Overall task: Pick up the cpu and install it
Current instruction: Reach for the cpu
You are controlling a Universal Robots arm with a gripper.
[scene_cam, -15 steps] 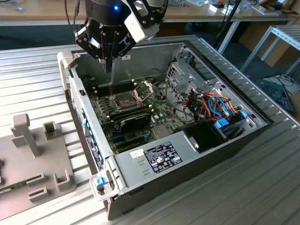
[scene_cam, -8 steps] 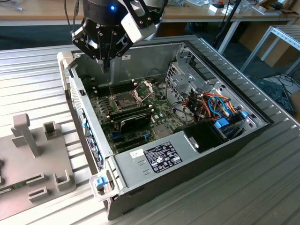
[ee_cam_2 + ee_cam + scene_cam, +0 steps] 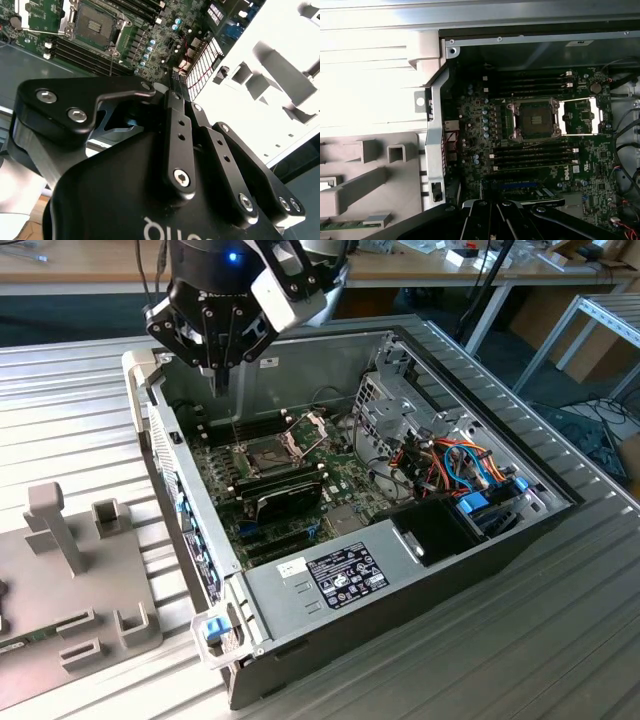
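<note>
**A:** Where is the gripper [image 3: 218, 378] hanging?

**B:** It is hovering in the upper part of the exterior view's left, over the far corner of the open computer case [image 3: 420, 602]. Its fingers are sitting pressed together in a narrow point. Nothing is sitting between them.

**A:** And the cpu?

**B:** I cannot tell where it is lying. The first wrist view is looking straight down on the socket [image 3: 536, 120], which is showing a dark bed. The hinged frame [image 3: 580, 116] is lying flipped open just beside it on the green motherboard [image 3: 485, 150]. Black memory slots [image 3: 530, 82] are running along both sides.

**A:** What is the exterior view adding?

**B:** It is showing the socket [image 3: 268, 452] small at mid-frame, with the frame [image 3: 312, 425] tilting up behind it. It is also taking in the power supply box [image 3: 330, 575] at lower centre and blue and orange cables [image 3: 465, 465] at the right. A grey fixture [image 3: 100, 610] is sitting at lower left on the ribbed table [image 3: 60, 390].

**A:** And the second wrist view?

**B:** It is peering over the gripper's [image 3: 170, 95] black linkage, with the socket [image 3: 95, 22] beyond it and the pale fixture [image 3: 280, 75] off to one side.
</note>
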